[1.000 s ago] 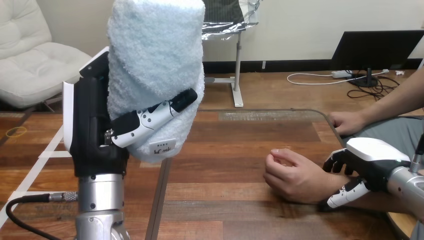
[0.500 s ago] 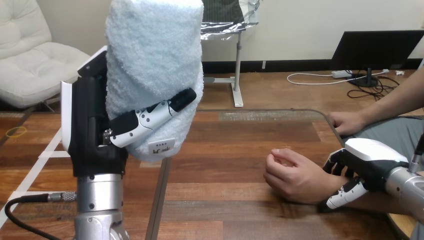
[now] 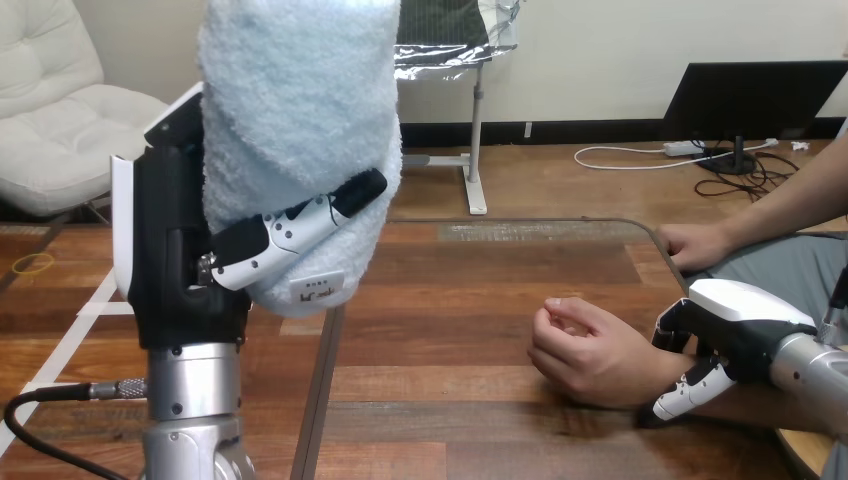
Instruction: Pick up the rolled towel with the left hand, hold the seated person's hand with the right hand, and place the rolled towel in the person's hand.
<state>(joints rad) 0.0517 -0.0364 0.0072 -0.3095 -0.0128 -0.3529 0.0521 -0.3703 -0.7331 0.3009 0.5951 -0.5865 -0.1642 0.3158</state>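
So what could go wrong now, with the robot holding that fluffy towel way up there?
The person's hand is curled in, so the rolled towel may find no open palm and could roll onto the table. The left hand holds the towel high and far from that hand, so it might slip on the way across. The fingers of the right hand curl round the person's wrist; a tug there could be uncomfortable.

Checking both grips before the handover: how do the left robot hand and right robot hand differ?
Height: the left robot hand is raised upright above the table; the right robot hand sits low by the table's right side. Load: the left robot hand grips the light blue rolled towel; the right robot hand curls round the person's wrist. Only the left hand is shut on something.
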